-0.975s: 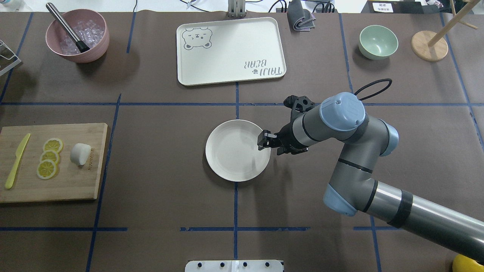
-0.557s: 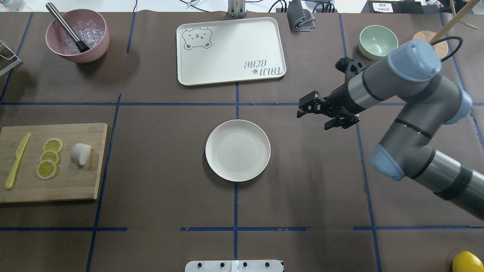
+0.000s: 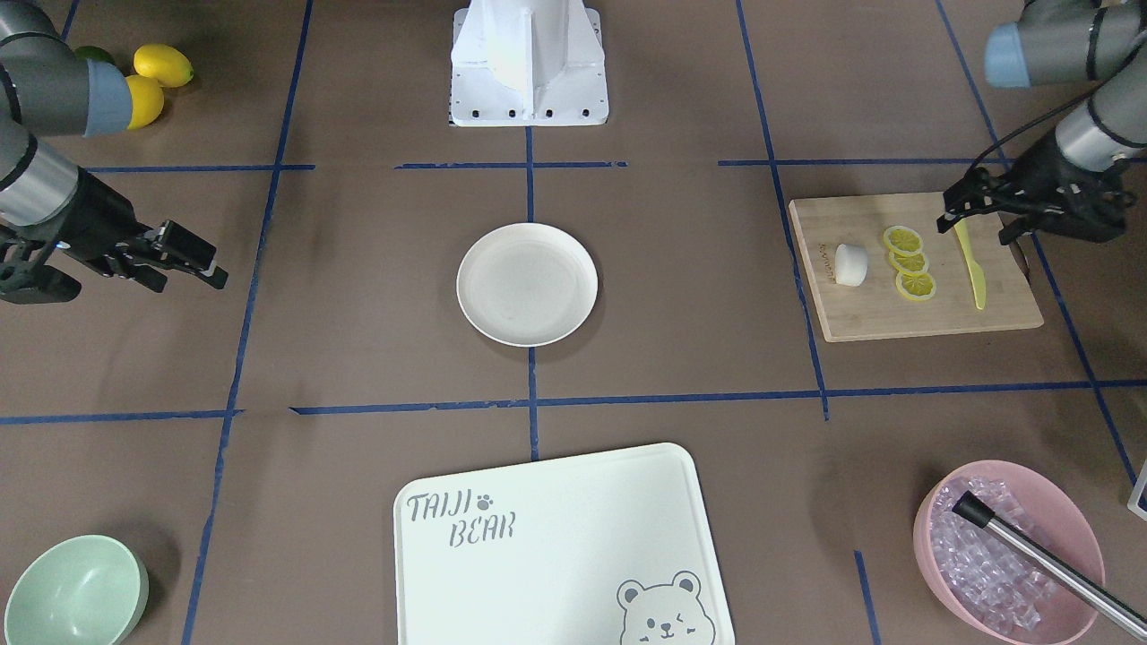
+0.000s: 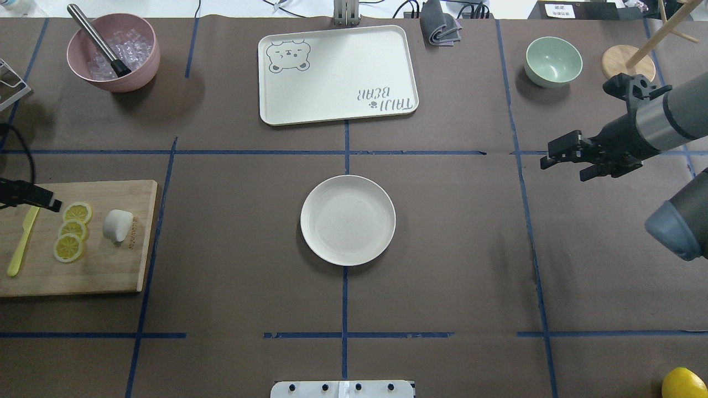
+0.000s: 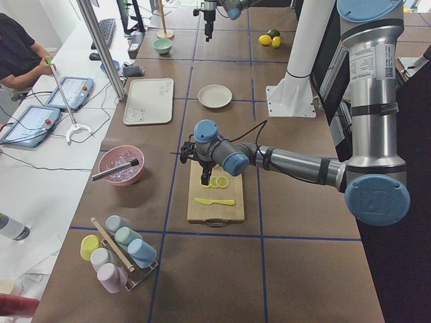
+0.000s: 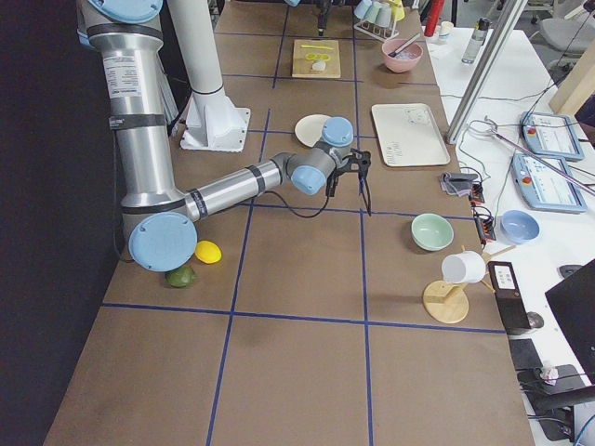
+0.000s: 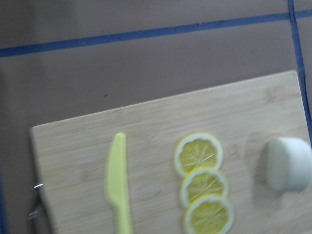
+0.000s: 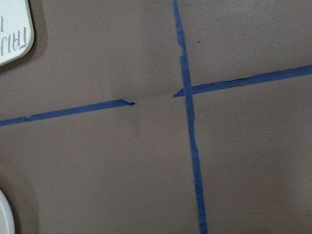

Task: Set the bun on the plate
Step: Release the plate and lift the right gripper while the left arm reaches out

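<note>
Spanning every view, brown-papered table (image 4: pixel 221 182) gridded with blue tape; right arm (image 4: pixel 664 119) comes in from the overhead view's right edge; right gripper (image 4: pixel 561 160) hangs above bare paper, on the near side of the mint green bowl (image 4: pixel 553 61) and well apart from the plate; jaws look parted, nothing between them; left arm (image 5: pixel 296 163) stretches low toward the cutting board; left gripper (image 3: pixel 972 226) hovers over the board's end farthest from the plate, above one end of the knife; jaws look parted, empty, clear of the bun; white bear-printed tray (image 4: pixel 332 83) sits at the far middle with nothing on it; bamboo cutting board (image 4: pixel 99 271) lies on the robot's left side; cream plate (image 4: pixel 348 221) sits at table centre on a blue tape line, bare, well apart from the board; pink bowl (image 4: pixel 141 80) at the far left corner holds clear ice cubes (image 4: pixel 130 44) and a steel rod with a black tip (image 4: pixel 97 38) leaning on its rim; yellow lemons (image 3: pixel 163 64) lie near the right arm's base; on the board, going toward the plate: yellow-green plastic knife (image 4: pixel 22 237), then three overlapping lemon slices (image 4: pixel 73 229), then bun (image 4: pixel 118 225); bun is white and rounded, lying just beside the slices, near the board's plate-side edge, not on the plate; left wrist view shows knife, slices and bun from above, bun at the frame's right edge.
</note>
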Robot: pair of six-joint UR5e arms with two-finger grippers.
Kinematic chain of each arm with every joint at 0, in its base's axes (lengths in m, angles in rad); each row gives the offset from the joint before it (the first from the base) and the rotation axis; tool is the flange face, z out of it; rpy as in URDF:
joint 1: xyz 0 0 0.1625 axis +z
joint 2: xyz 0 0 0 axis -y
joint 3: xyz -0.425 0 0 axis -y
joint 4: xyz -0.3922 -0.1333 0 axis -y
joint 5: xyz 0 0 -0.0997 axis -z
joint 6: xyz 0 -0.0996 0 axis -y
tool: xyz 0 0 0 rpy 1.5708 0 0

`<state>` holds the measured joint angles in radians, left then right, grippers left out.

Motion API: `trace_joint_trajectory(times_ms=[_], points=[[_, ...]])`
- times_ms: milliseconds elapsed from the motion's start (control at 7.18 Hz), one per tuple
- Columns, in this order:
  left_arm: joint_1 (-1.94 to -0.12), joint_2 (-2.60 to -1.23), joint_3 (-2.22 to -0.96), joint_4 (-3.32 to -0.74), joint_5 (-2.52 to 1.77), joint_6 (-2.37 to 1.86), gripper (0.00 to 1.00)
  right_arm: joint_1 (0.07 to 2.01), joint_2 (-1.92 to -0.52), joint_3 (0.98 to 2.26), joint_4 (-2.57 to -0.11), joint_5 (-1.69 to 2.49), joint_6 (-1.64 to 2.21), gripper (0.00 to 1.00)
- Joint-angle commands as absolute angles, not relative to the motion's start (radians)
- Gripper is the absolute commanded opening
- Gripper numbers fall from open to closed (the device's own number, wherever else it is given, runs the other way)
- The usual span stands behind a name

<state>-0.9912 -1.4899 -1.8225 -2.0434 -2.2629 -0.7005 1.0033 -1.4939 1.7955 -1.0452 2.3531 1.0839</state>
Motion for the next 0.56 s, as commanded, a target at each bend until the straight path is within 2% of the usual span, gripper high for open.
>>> trace_joint_trajectory(times_ms=[0, 418], points=[[-0.785, -1.577, -1.821, -2.052, -2.061, -0.903, 1.00, 1.035, -1.546, 1.796, -1.046, 2.361, 0.983, 1.00], [-0.756, -1.597, -1.787, -2.052, -2.040, -0.900, 1.00, 1.034, -1.548, 1.798, -1.045, 2.359, 0.982, 1.00]])
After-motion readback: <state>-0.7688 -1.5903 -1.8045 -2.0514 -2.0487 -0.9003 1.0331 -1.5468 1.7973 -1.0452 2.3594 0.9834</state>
